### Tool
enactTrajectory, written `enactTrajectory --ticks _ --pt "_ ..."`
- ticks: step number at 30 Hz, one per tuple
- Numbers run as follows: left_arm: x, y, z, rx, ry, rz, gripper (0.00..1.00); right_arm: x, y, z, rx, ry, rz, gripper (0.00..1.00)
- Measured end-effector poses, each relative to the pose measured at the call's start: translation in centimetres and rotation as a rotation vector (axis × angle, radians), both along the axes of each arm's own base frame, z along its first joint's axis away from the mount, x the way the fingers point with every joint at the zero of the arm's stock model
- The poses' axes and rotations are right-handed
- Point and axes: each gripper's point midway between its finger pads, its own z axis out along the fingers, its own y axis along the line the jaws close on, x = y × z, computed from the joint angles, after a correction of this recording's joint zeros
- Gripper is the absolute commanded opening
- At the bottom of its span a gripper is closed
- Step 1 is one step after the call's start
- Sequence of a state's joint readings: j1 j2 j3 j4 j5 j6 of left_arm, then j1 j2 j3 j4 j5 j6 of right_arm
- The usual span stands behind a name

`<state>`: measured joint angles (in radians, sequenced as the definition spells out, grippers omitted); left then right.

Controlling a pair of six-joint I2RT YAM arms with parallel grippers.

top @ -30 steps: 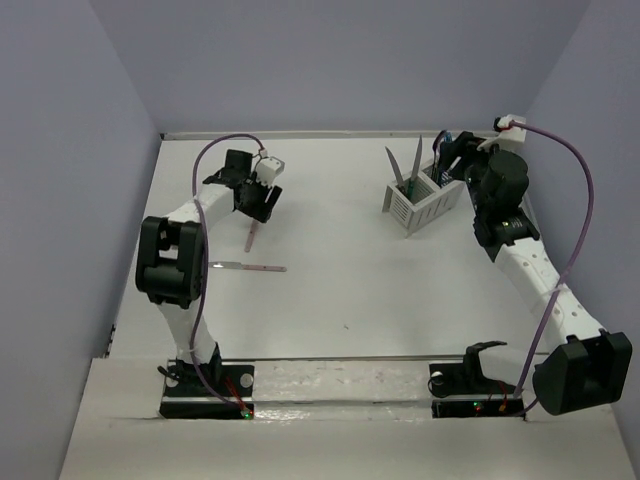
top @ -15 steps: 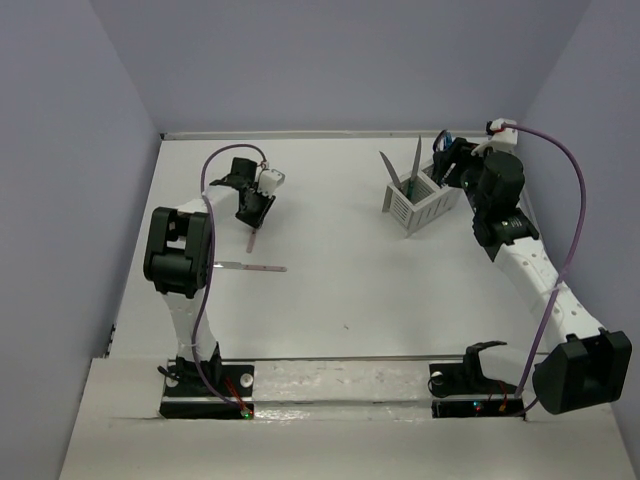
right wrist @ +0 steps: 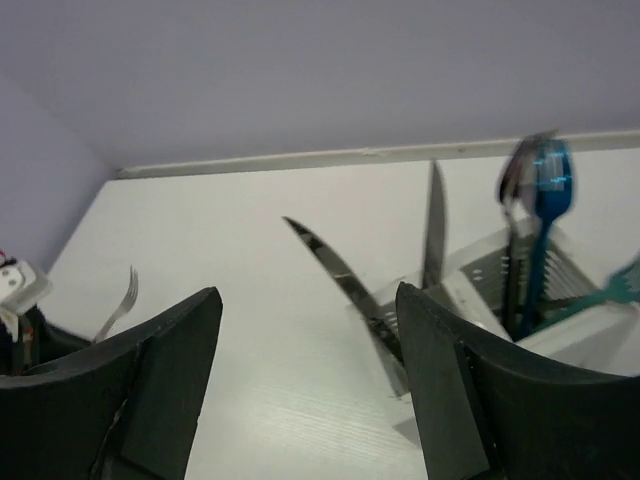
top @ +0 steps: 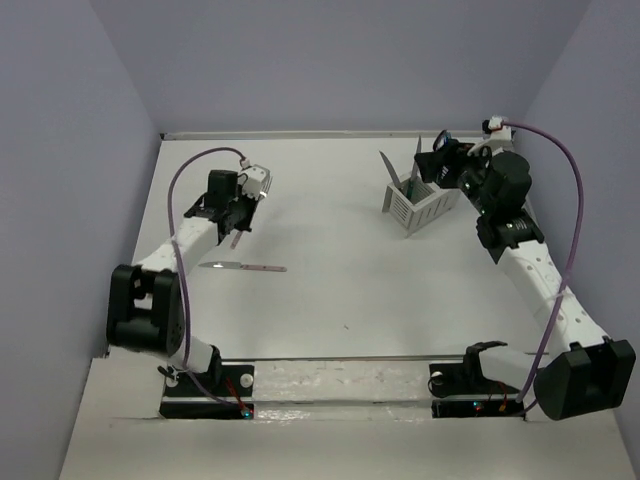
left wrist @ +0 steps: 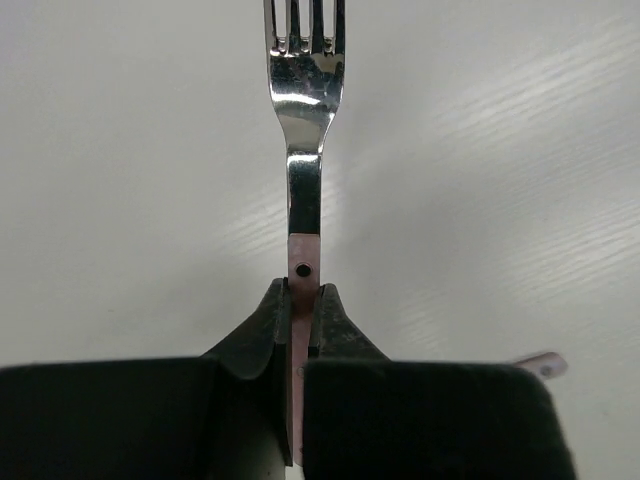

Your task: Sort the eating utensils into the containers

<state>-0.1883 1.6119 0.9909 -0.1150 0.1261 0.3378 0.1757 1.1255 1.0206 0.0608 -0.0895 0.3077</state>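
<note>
My left gripper (left wrist: 303, 297) is shut on the pink handle of a fork (left wrist: 304, 150), whose tines point away from the wrist. From above, this left gripper (top: 235, 222) sits at the table's left with the fork (top: 236, 238) in it. A pink-handled knife (top: 246, 267) lies flat just in front. The white slatted caddy (top: 418, 210) stands at the back right, with two knives (top: 391, 171) leaning out of one compartment. My right gripper (right wrist: 308, 295) is open and empty, hovering beside the caddy (right wrist: 470, 288). A blue spoon (right wrist: 548, 185) stands in the other compartment.
The side walls rise close to both arms. A raised rail (top: 330, 368) runs along the near edge between the arm bases. A teal utensil (right wrist: 625, 282) sticks out of the caddy at the right wrist view's right edge.
The left gripper has closed on the fork and lifted it a little. The right gripper has opened wider and shifted slightly over the caddy.
</note>
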Motion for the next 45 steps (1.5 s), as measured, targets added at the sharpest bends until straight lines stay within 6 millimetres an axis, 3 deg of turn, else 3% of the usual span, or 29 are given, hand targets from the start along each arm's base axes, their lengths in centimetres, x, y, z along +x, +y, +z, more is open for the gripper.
enactTrajectory --ticks 1,5,7,8,10,12,14,18,21,24,32,41,45 --pt "-0.2 -0.1 1.9 -0.022 -0.05 0.002 0.0 -0.3 1.3 0.3 0.026 -0.001 0.072 0.71" --pt "0.2 -1.3 14.7 -0.158 -0.4 -0.017 0.0 -0.6 7.0 1.4 0.137 -0.006 0.35 0.71" --pt "-0.5 -1.8 19.9 -0.213 -0.527 -0.036 0.0 -0.6 11.2 1.4 0.153 0.011 0.475 0.74" --pt "-0.8 -2.0 21.8 -0.24 -0.574 -0.045 0.0 -1.1 14.1 1.3 0.153 0.022 0.542 0.75" --pt "-1.7 -2.3 24.1 -0.273 -0.628 -0.057 0.0 -2.2 17.9 1.2 0.147 0.032 0.619 0.76" --pt "-2.3 -2.5 24.8 -0.294 -0.637 -0.066 0.0 -4.3 23.0 1.8 0.147 0.023 0.723 0.76" --pt "-2.7 -2.7 24.9 -0.305 -0.631 -0.07 0.0 -5.9 26.7 3.0 0.16 -0.016 0.791 0.76" --pt "-3.4 -3.0 24.7 -0.326 -0.61 -0.078 0.0 -6.2 30.4 5.5 0.187 -0.087 0.822 0.74" --pt "-3.7 -3.3 24.6 -0.337 -0.598 -0.084 0.0 -5.3 32.6 6.4 0.211 -0.118 0.827 0.69" --pt "-3.9 -3.5 24.5 -0.348 -0.587 -0.089 0.0 -3.8 34.2 5.5 0.232 -0.1 0.812 0.66" --pt "-4.3 -3.8 24.8 -0.36 -0.587 -0.1 0.0 -0.6 36.7 0.2 0.256 0.025 0.756 0.64" --pt "-3.4 -2.3 24.8 -0.323 -0.612 -0.027 0.0 0.2 39.1 0.5 0.31 0.041 0.819 0.49" --pt "-3.2 -2.0 24.2 -0.309 -0.601 -0.006 0.0 0.3 39.7 -0.2 0.325 0.065 0.845 0.42"
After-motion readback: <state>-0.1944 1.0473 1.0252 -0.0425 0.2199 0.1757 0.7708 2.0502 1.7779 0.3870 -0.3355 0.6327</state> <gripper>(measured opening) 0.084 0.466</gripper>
